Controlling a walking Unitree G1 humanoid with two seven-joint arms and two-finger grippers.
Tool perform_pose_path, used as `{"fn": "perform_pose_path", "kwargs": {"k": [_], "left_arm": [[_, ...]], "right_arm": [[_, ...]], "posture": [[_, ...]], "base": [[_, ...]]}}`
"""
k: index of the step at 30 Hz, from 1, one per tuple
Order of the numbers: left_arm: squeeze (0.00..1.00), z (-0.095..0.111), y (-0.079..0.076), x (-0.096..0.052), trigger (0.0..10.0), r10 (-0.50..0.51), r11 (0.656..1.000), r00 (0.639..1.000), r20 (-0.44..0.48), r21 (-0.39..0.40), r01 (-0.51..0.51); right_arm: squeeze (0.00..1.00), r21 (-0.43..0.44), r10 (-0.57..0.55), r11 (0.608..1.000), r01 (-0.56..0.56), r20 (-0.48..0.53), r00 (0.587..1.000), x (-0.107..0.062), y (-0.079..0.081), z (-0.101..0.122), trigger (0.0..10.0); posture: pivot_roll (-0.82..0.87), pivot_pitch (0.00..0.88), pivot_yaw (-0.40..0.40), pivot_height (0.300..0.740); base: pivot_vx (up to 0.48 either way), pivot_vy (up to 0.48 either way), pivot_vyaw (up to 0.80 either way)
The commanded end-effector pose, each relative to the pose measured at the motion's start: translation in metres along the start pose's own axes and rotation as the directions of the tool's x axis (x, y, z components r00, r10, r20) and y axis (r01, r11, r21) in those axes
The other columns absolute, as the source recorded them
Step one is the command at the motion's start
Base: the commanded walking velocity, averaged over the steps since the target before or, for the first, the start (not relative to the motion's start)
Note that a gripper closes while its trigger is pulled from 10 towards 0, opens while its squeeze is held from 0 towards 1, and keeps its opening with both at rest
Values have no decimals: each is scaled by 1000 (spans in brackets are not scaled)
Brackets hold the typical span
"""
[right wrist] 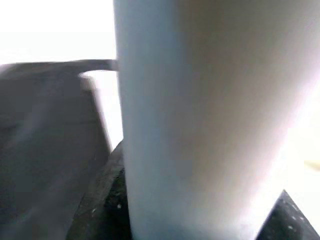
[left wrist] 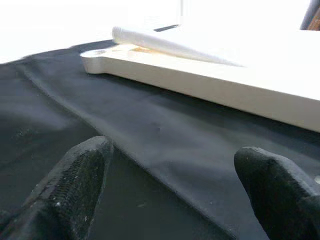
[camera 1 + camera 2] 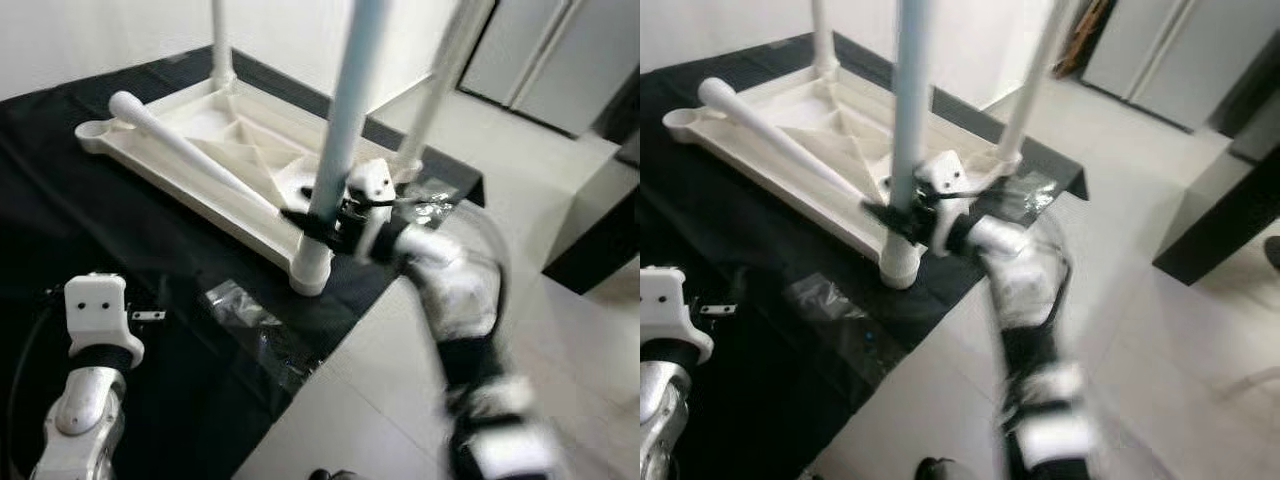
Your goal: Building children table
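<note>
the right tool (image 3: 322, 215) was clamped on the upright leg (image 3: 340, 130) in the near corner socket of the inverted tabletop (image 3: 190, 150) on the black-covered counter (image 3: 60, 190), best kept vertical while seating; the left tool (image 2: 165, 195) hovered open, empty.

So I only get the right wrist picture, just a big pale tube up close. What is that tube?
Observer: It is a table leg, standing upright in a corner socket of the upside-down white tabletop.
Operator: Is the claw holding it?
Observer: Yes, the right claw is closed around it, low down near the socket.
Operator: Are other legs in yet?
Observer: Two more stand at the far corners, and a loose leg lies across the tabletop.
</note>
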State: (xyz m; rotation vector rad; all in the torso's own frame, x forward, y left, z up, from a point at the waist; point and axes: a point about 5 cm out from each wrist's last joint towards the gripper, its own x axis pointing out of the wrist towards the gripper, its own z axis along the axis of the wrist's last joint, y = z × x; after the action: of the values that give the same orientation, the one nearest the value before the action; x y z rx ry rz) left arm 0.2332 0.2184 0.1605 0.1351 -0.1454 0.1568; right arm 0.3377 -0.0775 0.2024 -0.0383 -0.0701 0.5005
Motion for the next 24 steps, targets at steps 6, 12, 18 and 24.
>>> {"fn": "perform_pose_path", "kwargs": {"k": [6,12,18,24], "left_arm": [[0,-7,4,2,10000,-1,1000,1000,-27,26,2],[0,-7,4,2,10000,9,1000,1000,-24,27,-8],[0,-8,4,1,10000,11,1000,1000,-26,25,-10],[0,-9,4,1,10000,6,1000,1000,-29,27,-5]], "right_arm": [[0,20,-78,996,82,-129,989,-2,14,-33,0],[0,18,-73,997,77,-146,987,3,12,-34,9490],[1000,66,49,997,-44,-89,995,9,18,-15,10000],[1000,-94,532,844,-528,24,846,19,13,23,10000]], "posture": [[-41,122,-115,740],[-38,118,-118,740],[-31,110,-120,740],[-20,105,-120,740]], "base": [[0,0,0],[0,0,0],[0,0,0],[0,0,0]]}}
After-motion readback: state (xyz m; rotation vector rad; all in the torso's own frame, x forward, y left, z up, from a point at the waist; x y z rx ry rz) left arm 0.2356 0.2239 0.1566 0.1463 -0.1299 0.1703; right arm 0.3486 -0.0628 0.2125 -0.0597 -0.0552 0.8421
